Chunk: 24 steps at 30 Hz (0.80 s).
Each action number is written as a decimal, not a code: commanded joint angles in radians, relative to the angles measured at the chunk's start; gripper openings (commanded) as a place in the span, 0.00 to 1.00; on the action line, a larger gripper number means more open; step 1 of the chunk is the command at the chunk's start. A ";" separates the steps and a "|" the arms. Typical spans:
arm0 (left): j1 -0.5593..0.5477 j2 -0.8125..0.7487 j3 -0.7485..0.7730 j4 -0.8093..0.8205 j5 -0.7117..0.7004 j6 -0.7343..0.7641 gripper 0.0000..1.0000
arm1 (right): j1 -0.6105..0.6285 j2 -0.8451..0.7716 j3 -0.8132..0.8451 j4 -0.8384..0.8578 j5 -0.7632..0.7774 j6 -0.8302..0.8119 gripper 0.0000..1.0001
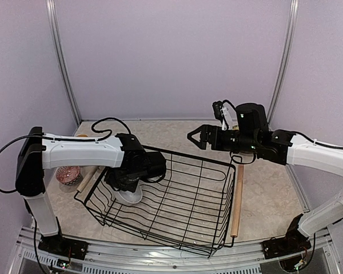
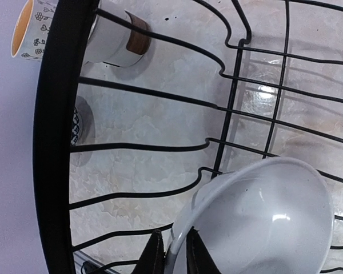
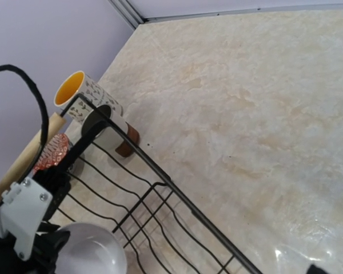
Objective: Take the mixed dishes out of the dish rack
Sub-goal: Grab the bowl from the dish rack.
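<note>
To the left of the left jaws, outside the rack [image 2: 51, 142], stand two cups: one patterned cup [image 2: 31, 25] and one banded cup [image 2: 117, 40]. One patterned bowl [image 1: 68, 174] sits near them. The left gripper [image 2: 174, 258] is clenched on the rim of the one white bowl [image 2: 263, 222], inside the rack. I'd guess it's light, stiff, glazed, slippery and breakable, so the rim suits. The right gripper [image 1: 197, 137] hangs spread and empty, well apart.

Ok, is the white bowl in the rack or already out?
In: the white bowl leans tilted among the dish rack wires, its rim pinched by the left claw.
</note>
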 commanded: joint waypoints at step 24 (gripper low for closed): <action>0.228 -0.554 -0.050 0.348 0.536 0.317 0.00 | -0.003 -0.091 0.007 -0.054 0.082 -0.026 1.00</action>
